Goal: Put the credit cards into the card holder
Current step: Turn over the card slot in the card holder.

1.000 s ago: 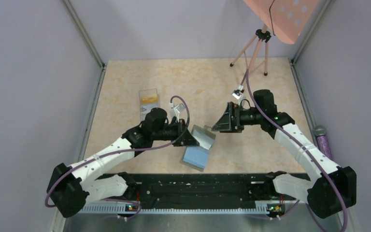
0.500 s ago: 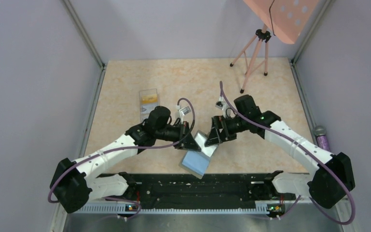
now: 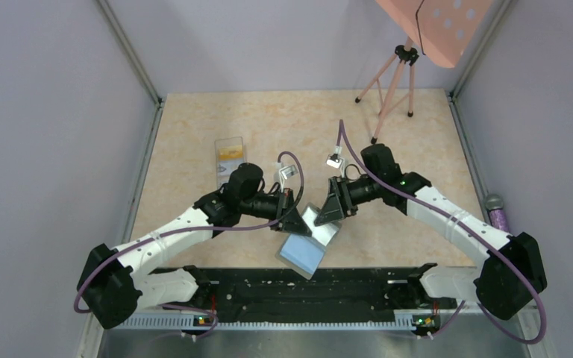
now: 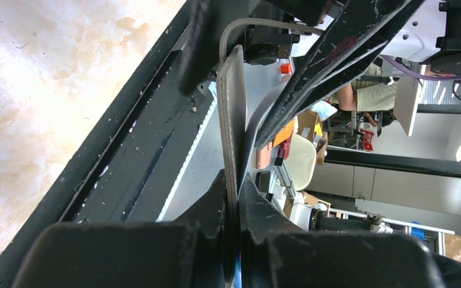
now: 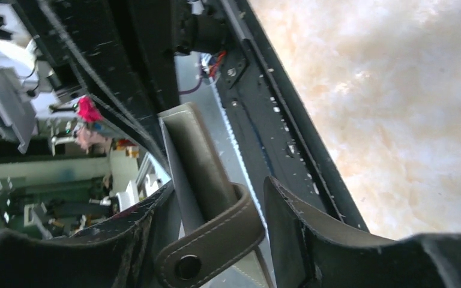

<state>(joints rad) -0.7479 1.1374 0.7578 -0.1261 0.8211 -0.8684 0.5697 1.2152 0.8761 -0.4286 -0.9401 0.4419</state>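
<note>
The card holder (image 3: pixel 310 239) is a grey wallet held open above the table, with its light blue inside (image 3: pixel 301 253) facing up. My left gripper (image 3: pixel 292 216) is shut on one flap, whose thin edge (image 4: pixel 234 120) runs up from between the jaws (image 4: pixel 234 195). My right gripper (image 3: pixel 331 213) is open, with its jaws on either side of the other flap (image 5: pixel 195 150). The snap tab (image 5: pixel 216 243) curls between the right fingers (image 5: pixel 291 216) with a gap beside it. An orange and yellow credit card (image 3: pixel 230 154) lies in a clear box at the far left.
The clear plastic box (image 3: pixel 229 143) lies behind the left arm. A pink tripod (image 3: pixel 389 78) with a pink board (image 3: pixel 436 26) stands at the back right. A purple object (image 3: pixel 501 216) sits at the right wall. A black rail (image 3: pixel 306 287) runs along the near edge.
My right arm has swung left and down to the wallet, and its open jaws now straddle the flap. The left gripper and wallet have shifted slightly lower.
</note>
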